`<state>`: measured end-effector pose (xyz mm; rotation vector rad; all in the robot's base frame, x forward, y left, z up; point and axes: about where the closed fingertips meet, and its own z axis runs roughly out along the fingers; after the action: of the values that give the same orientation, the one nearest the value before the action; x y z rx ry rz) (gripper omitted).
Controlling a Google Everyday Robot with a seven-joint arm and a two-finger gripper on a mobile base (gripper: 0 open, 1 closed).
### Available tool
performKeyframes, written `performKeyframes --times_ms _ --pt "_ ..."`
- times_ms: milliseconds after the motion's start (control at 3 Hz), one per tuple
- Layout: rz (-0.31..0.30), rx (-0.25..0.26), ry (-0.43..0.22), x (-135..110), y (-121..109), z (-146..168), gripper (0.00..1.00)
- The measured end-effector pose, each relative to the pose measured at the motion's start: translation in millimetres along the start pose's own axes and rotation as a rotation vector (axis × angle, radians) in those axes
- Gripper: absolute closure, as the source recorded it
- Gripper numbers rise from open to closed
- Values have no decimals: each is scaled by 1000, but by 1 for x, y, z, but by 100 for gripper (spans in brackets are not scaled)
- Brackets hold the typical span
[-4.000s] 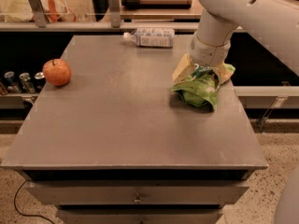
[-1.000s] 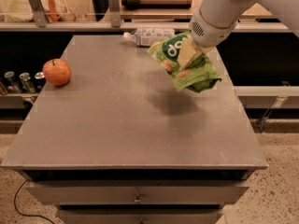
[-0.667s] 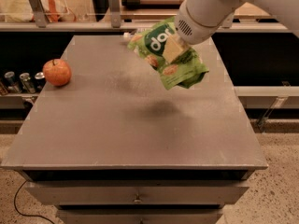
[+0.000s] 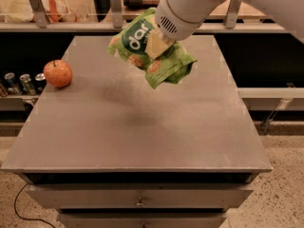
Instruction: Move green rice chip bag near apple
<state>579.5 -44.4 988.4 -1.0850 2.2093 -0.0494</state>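
The claw is clamped on the green chip bag, with one pale finger pressed across the front of the pouch. It holds the bag in the air, clear of the bench. The apple sits upright on the bench. As the camera sees it, the bag hangs to the right of the apple and higher than it, well apart, with bare bench top between the two. The bag is crumpled and tilted, its lettered end turned toward the apple and its lower end drooping away from it.

This looks like the carrying step: the bag is lifted but not yet set down. The next move probably calls for bringing the bag across toward the apple, lowering it until it rests on the bench just beside the fruit, and only then letting go. The end nearest the apple could nudge it and set it rolling, so the bag should land just short of touching it.
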Motion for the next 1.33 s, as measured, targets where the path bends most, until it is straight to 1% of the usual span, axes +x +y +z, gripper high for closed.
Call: performKeyframes --times_ms 333,667,1000,1333 --pt "-27 4 -18 -9 -3 4 100" --pt "-95 7 -41 -29 -10 17 100" --pt "-162 -3 -61 -51 -10 32 100" --pt "-195 -24 -95 -73 -7 45 100"
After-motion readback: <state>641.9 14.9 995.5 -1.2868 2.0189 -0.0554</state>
